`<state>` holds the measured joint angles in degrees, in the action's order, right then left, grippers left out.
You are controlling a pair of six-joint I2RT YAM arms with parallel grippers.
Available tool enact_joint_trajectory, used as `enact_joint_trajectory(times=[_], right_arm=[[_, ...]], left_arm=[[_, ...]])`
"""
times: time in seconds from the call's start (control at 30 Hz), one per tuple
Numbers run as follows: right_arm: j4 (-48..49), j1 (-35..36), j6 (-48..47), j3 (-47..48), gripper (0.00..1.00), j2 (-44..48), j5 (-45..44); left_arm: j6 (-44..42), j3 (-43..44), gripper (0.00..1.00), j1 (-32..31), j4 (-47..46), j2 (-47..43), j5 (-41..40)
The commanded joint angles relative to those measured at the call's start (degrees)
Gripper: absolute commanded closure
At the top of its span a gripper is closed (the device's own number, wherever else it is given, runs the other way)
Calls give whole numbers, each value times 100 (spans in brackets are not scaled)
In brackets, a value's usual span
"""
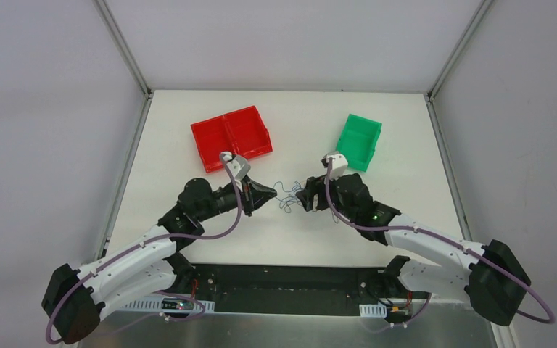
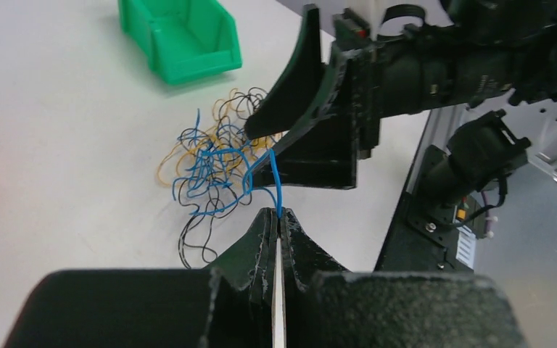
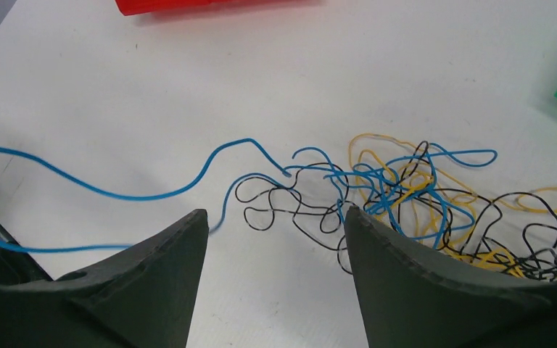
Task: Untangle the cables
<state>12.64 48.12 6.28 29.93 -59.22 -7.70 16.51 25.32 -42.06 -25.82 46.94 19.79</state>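
The cables [image 1: 287, 196] are a loose tangle of hair-thin blue, black and yellow wires [image 2: 214, 163] lying on the white table between the two arms. My left gripper [image 2: 279, 214] is shut on one blue wire, which rises from its tips and runs into the tangle. In the top view the left gripper [image 1: 270, 194] sits just left of the pile. My right gripper [image 3: 275, 212] stands open low over the table, the tangle [image 3: 421, 196] by its right finger. Nothing lies between its fingers. A long blue strand [image 3: 152, 194] trails off to the left. From the left wrist view the right gripper [image 2: 255, 152] faces mine across the pile.
Two joined red bins [image 1: 232, 136] stand at the back left and a green bin [image 1: 359, 141] at the back right. The green bin [image 2: 181, 36] lies beyond the tangle in the left wrist view. The table's near edge meets a black base plate [image 1: 290, 286].
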Motion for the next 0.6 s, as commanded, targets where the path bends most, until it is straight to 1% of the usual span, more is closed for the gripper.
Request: enact_joint_trajectory(times=[0.0, 0.07, 0.23, 0.3, 0.37, 0.43, 0.5, 0.57], right_arm=[[550, 135, -372, 425, 28, -290, -199], [565, 144, -380, 507, 28, -453, -379], [910, 249, -438, 598, 29, -926, -378], [945, 269, -414, 713, 33, -1166, -425], [886, 276, -337, 826, 41, -1360, -525], [723, 274, -91, 936, 47, -1553, -1063], [555, 264, 74, 1013, 52, -1672, -1632], [441, 183, 239, 1040, 55, -1718, -1837]], left_arm=[[106, 66, 100, -54, -508, -391, 796], [198, 49, 100, -59, -577, -598, 956], [339, -37, 100, -63, -705, -944, 1112], [382, -77, 100, -59, -764, -1033, 1133], [374, -88, 100, -60, -777, -1125, 1077], [248, -100, 100, -63, -460, -1380, 543], [168, -193, 100, -57, -49, -1813, -435], [142, -464, 100, -56, 96, -2370, -1409]])
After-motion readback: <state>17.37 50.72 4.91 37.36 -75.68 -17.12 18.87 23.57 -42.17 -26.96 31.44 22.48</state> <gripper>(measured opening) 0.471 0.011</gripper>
